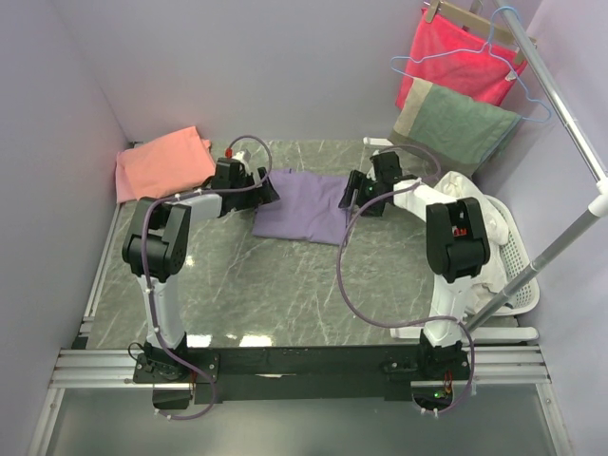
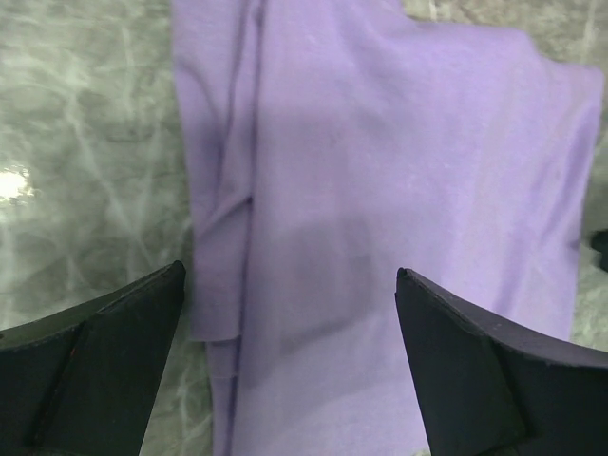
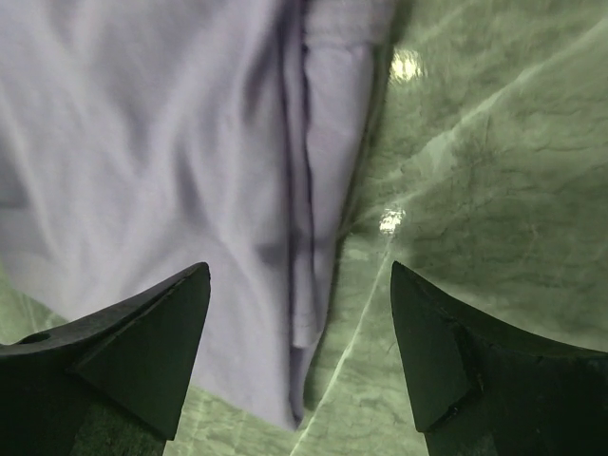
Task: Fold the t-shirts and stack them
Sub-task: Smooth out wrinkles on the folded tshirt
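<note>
Flanking one lavender t-shirt (image 1: 299,207) — left claw (image 2: 290,270), right claw (image 3: 299,267), both wide, empty — one pink t-shirt (image 1: 161,163) apart.

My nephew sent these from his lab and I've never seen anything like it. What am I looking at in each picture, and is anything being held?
Two robot arms are bolted at the near edge of a marble-look table. The wide picture comes from above and behind them; the other two from cameras on the wrists, the dark wedges being claw fingers. A folded lavender t-shirt lies mid-table, a salmon-pink t-shirt far left. The left claw and right claw stand open over the lavender one's edges, holding nothing.
</note>
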You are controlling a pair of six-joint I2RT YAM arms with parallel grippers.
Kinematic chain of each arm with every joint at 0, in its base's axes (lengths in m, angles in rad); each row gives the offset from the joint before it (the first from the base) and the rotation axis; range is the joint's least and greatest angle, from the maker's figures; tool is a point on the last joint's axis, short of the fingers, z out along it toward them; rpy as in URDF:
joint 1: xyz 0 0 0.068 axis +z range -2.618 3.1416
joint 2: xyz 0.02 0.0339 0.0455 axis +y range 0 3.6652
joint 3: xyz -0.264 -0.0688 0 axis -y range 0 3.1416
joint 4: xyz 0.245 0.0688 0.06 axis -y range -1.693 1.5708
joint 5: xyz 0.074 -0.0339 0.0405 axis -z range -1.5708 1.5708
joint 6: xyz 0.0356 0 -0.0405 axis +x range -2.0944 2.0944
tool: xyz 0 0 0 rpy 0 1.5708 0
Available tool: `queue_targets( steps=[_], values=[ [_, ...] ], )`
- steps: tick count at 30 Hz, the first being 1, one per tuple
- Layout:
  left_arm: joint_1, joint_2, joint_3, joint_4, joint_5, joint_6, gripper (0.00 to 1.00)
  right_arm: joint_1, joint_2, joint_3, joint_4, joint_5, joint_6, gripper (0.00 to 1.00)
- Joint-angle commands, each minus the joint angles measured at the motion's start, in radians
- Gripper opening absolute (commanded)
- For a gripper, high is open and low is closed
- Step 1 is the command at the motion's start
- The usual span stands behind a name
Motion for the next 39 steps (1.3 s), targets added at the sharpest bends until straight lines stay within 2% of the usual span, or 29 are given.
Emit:
queue_targets(
  steps=[1, 5, 9, 11, 12, 13, 14, 15, 16, 18, 19, 21, 22, 23, 25, 30, 31, 32, 33, 34, 35, 36, 37, 38, 39],
  values=[
    [-0.023, -0.018, -0.095, 0.002, 0.05, -0.037, 0.99, 0.003, 0.032, -0.005, 0.019, -0.062, 0.019, 0.82],
    [-0.023, -0.021, -0.131, 0.008, 0.05, -0.052, 0.98, 0.005, 0.075, -0.002, 0.062, -0.121, 0.029, 0.81],
    [-0.023, -0.032, -0.18, 0.012, 0.024, -0.055, 0.86, 0.005, 0.121, 0.024, 0.062, -0.149, 0.032, 0.76],
    [-0.023, -0.035, -0.192, 0.009, 0.007, -0.06, 0.79, 0.003, 0.151, 0.041, 0.053, -0.161, 0.035, 0.67],
    [-0.023, -0.035, -0.204, 0.009, 0.001, -0.06, 0.72, 0.005, 0.171, 0.049, 0.051, -0.165, 0.035, 0.64],
    [-0.023, -0.035, -0.209, 0.008, -0.011, -0.062, 0.65, 0.002, 0.177, 0.05, 0.059, -0.171, 0.036, 0.56],
    [-0.023, -0.036, -0.218, 0.009, -0.013, -0.066, 0.48, 0.003, 0.185, 0.05, 0.062, -0.181, 0.041, 0.51],
    [-0.023, -0.035, -0.221, 0.006, -0.019, -0.066, 0.4, -0.001, 0.193, 0.052, 0.065, -0.19, 0.042, 0.46],
    [-0.023, -0.036, -0.224, 0.003, -0.027, -0.068, 0.31, -0.007, 0.191, 0.044, 0.08, -0.198, 0.045, 0.33],
    [-0.022, -0.039, -0.238, 0.002, -0.051, -0.072, 0.12, -0.021, 0.182, 0.033, 0.093, -0.185, 0.061, 0.25],
    [-0.02, -0.041, -0.241, 0.0, -0.056, -0.071, 0.09, -0.026, 0.179, 0.026, 0.099, -0.194, 0.065, 0.2],
    [-0.012, -0.056, -0.258, 0.006, -0.064, -0.074, 0.04, -0.037, 0.167, 0.02, 0.1, -0.193, 0.073, 0.15],
    [-0.006, -0.065, -0.267, 0.015, -0.062, -0.081, 0.01, -0.046, 0.159, 0.015, 0.093, -0.185, 0.076, 0.08],
    [0.006, -0.076, -0.295, 0.028, -0.058, -0.088, 0.01, -0.052, 0.148, 0.001, 0.103, -0.181, 0.088, 0.04],
    [0.026, -0.111, -0.327, 0.077, -0.028, -0.104, 0.01, -0.07, 0.122, -0.026, 0.128, -0.197, 0.098, 0.0],
    [0.074, -0.157, -0.387, 0.108, -0.016, -0.102, 0.01, -0.101, 0.115, -0.052, 0.156, -0.236, 0.134, 0.0],
    [0.078, -0.159, -0.393, 0.12, 0.005, -0.1, 0.01, -0.106, 0.116, -0.051, 0.159, -0.242, 0.136, 0.06],
    [0.08, -0.157, -0.387, 0.126, 0.011, -0.092, 0.02, -0.109, 0.119, -0.048, 0.162, -0.279, 0.128, 0.18],
    [0.078, -0.153, -0.381, 0.124, 0.019, -0.086, 0.07, -0.109, 0.119, -0.046, 0.163, -0.291, 0.125, 0.26],
    [0.078, -0.153, -0.376, 0.123, 0.028, -0.082, 0.18, -0.109, 0.118, -0.046, 0.172, -0.3, 0.122, 0.41],
    [0.078, -0.154, -0.376, 0.127, 0.03, -0.08, 0.53, -0.109, 0.113, -0.052, 0.183, -0.322, 0.115, 0.46],
    [0.078, -0.163, -0.375, 0.132, 0.041, -0.078, 0.64, -0.109, 0.096, -0.057, 0.191, -0.322, 0.114, 0.49],
    [0.078, -0.168, -0.376, 0.138, 0.051, -0.074, 0.71, -0.11, 0.086, -0.066, 0.197, -0.316, 0.11, 0.55],
    [0.078, -0.174, -0.378, 0.141, 0.053, -0.075, 0.85, -0.109, 0.073, -0.071, 0.197, -0.311, 0.098, 0.57],
    [0.078, -0.186, -0.378, 0.146, 0.05, -0.078, 0.91, -0.109, 0.052, -0.078, 0.198, -0.308, 0.093, 0.58]
  ],
)
